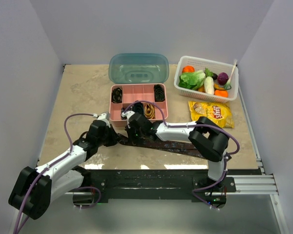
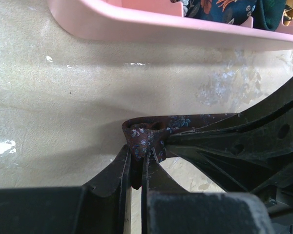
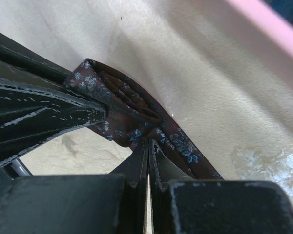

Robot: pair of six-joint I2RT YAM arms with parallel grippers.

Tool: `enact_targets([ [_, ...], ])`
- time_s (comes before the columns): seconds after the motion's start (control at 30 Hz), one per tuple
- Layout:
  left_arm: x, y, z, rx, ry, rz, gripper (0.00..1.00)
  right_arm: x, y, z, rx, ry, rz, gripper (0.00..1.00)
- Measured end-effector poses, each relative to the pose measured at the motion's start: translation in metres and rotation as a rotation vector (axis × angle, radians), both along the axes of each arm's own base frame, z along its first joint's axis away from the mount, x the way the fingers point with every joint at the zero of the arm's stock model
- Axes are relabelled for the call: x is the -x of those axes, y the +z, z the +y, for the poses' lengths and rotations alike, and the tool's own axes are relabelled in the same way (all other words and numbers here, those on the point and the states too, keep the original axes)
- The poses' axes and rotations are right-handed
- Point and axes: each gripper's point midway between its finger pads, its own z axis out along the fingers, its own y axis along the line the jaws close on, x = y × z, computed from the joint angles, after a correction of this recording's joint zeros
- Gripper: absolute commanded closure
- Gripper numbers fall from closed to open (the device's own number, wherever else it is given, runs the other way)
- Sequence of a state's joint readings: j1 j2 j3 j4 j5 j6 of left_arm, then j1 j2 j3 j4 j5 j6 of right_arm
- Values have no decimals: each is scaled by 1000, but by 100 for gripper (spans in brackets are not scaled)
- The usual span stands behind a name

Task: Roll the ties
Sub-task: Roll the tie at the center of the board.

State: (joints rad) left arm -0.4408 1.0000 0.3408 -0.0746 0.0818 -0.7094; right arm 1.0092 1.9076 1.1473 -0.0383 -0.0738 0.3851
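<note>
A dark maroon tie (image 1: 168, 145) with small blue flowers lies on the table in front of the pink box (image 1: 118, 122). Its left end is folded into a small start of a roll (image 2: 145, 137). My left gripper (image 2: 136, 157) is shut on that folded end from the left. My right gripper (image 3: 149, 146) is shut on the same folded part (image 3: 129, 117) from the other side. The two grippers meet at the roll in the top view (image 1: 123, 138). Rolled ties, black (image 1: 116, 94) and gold (image 1: 149, 110), sit in the box compartments.
The box's teal lid (image 1: 138, 68) stands open behind it. A white basket (image 1: 233, 89) of toy vegetables stands at the back right, with a yellow chip bag (image 1: 212, 112) in front of it. The pink box rim (image 2: 151, 29) is close above both grippers.
</note>
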Motion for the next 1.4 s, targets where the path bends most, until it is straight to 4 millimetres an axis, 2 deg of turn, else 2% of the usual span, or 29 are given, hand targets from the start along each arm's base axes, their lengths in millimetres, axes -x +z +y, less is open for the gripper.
enact_targets([
  [0.3,1,3,1,-23,-15,6,100,-2,-7,-3,43,-25,6,100],
  [0.87,2,4,4,-43,-23,9,100,-7,-5,0,68,-33,-11,100],
  [1.4,0,5,3,-47,-29,5,100,-7,-4,13,66,-7,16,100],
])
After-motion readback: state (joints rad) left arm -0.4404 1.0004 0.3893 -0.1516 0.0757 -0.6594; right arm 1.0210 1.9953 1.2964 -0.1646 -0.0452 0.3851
